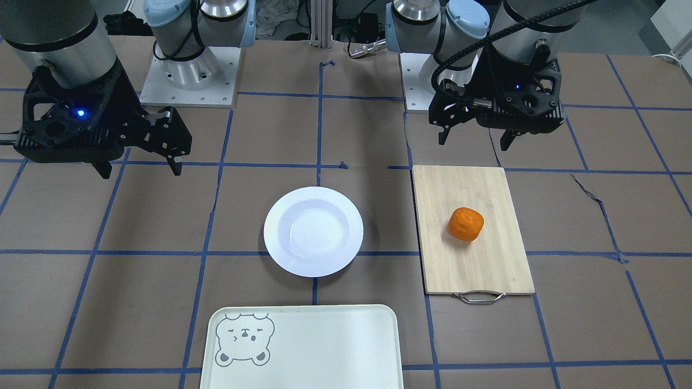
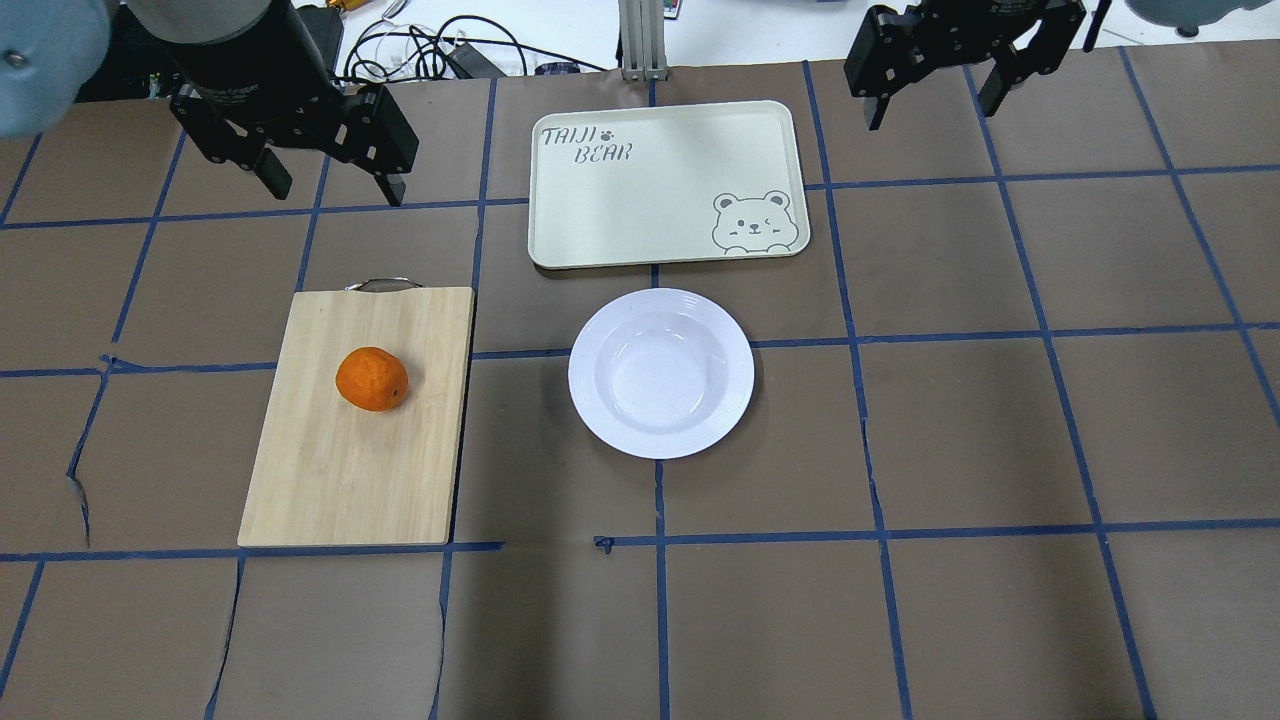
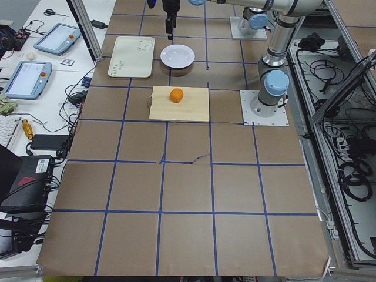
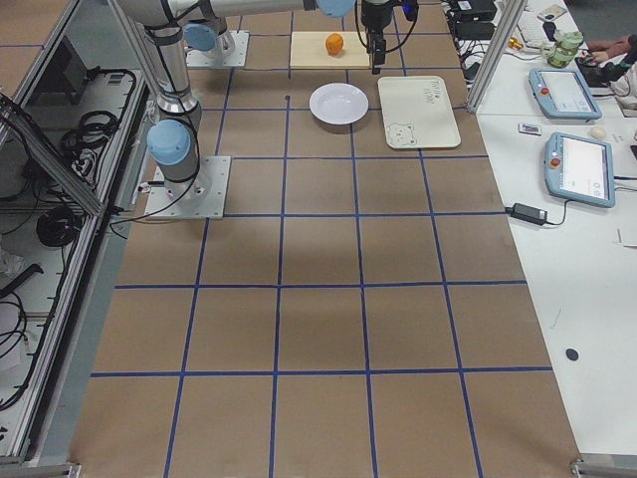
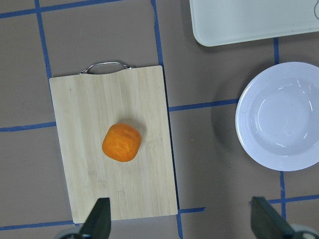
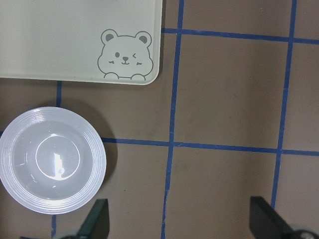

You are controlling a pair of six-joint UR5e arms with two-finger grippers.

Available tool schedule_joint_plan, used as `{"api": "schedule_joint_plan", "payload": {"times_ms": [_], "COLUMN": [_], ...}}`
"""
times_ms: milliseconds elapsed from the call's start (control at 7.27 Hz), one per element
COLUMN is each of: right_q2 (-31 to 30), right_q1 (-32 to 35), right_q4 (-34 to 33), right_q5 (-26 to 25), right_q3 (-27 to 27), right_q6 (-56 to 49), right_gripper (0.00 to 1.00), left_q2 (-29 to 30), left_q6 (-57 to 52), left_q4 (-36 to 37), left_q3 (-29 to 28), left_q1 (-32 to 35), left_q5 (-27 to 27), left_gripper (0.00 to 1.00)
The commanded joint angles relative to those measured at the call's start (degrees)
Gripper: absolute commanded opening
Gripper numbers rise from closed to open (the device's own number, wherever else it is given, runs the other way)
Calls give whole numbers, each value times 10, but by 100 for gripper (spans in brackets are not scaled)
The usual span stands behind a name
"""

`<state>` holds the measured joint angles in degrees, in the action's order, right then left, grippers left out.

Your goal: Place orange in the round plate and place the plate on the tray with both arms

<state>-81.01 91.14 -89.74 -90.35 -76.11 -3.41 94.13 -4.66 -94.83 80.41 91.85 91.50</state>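
The orange (image 2: 371, 379) is being borne by a bamboo cutting board (image 2: 340, 470) on the tabletop (image 2: 1000, 400), well apart from the round plate (image 2: 661, 372). The plate is being supported by the tabletop just beside the tray (image 2: 650, 190), not touching it. The jaws of the left arm (image 2: 240, 60) are being held spread above the board's side; those of the right arm (image 2: 960, 30) are being held spread off to the plate's other side.
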Motion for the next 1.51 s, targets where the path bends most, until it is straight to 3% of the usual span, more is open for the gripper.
{"api": "schedule_joint_plan", "payload": {"times_ms": [0, 1376], "right_q2": [1, 0], "right_q1": [0, 0], "right_q4": [0, 0], "right_q5": [0, 6], "right_q3": [0, -1], "right_q6": [0, 10], "right_gripper": [100, 100], "left_q2": [0, 12], "left_q6": [0, -2], "left_q4": [0, 4], "left_q3": [0, 2], "left_q1": [0, -6], "left_q5": [1, 4], "left_gripper": [100, 100]}}
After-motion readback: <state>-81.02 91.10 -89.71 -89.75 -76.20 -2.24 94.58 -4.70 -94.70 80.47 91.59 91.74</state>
